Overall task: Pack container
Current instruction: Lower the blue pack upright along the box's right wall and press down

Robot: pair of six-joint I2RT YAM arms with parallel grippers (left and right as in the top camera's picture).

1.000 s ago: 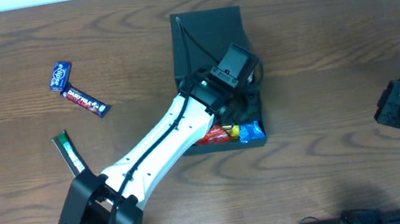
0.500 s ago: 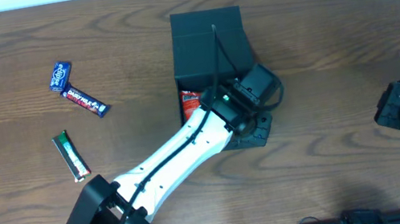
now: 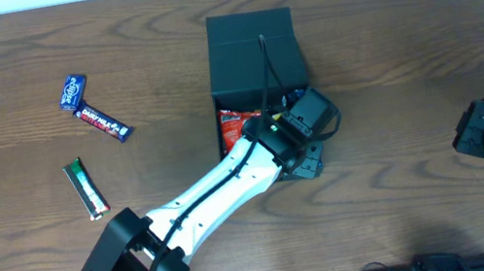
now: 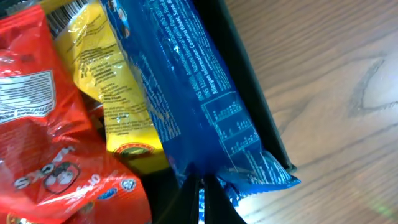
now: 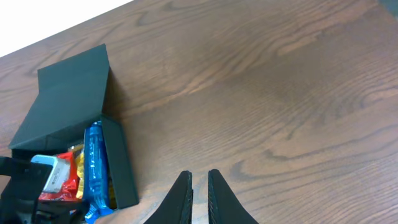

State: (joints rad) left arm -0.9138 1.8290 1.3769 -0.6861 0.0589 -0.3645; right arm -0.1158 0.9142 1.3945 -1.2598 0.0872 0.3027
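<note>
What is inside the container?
The container holds a red packet, a yellow packet and a blue packet against its wall. Anything beneath them is covered, and the left arm hides part of it.

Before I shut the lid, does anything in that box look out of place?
The blue packet lies along the wall of the container with its crimped end poking out past the rim over the table.

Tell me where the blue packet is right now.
In the left wrist view, the blue packet lies inside the container, against its wall, with the yellow packet beside it.
</note>
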